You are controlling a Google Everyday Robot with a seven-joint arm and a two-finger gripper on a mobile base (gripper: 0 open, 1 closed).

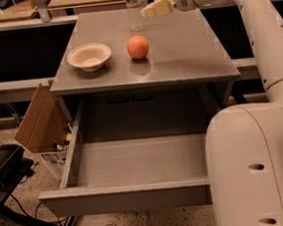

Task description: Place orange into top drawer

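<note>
Warm overhead light, sheen on tabletop, claw lit above its back

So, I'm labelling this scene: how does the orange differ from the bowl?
The orange is round and bright orange; the bowl is beige, shallow and open upward. The bowl is wider than the orange. The orange sits nearer the gripper, which hovers over the back of the cabinet top. Both rest on that top, apart.
</note>
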